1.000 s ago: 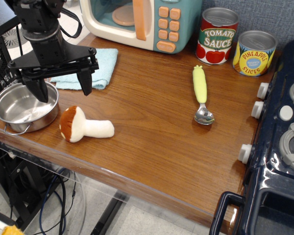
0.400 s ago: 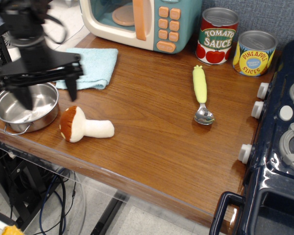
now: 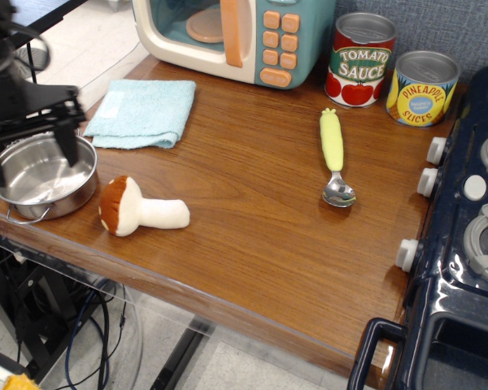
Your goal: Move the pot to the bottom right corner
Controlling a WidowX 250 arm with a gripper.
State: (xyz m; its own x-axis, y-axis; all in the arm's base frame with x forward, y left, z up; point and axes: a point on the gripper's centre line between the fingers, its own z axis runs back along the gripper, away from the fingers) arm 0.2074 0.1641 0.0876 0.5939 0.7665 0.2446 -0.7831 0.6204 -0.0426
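- At the table's (image 3: 252, 219) left edge: pot (image 3: 42, 179), upright, one wire loop handle facing the front edge.
- Gripper (image 3: 28, 154): black, over the pot, fingers spread wide apart; one finger (image 3: 66, 140) at the pot's far rim, the other at the frame's left edge. Nothing held.
- Just right of the pot: plush mushroom (image 3: 138, 209), lying on its side, brown cap toward the pot.
- Behind the pot: folded blue cloth (image 3: 145, 111), flat.
- Rear: toy microwave (image 3: 236, 36); tomato sauce can (image 3: 360, 59) and pineapple can (image 3: 422, 88), side by side.
- Centre-right: spoon (image 3: 334, 158) with yellow-green handle, bowl toward the front.
- Right: dark toy stove (image 3: 459, 244), white knobs facing the table.
- Front right corner (image 3: 342, 341): bare wood, well apart from the pot.
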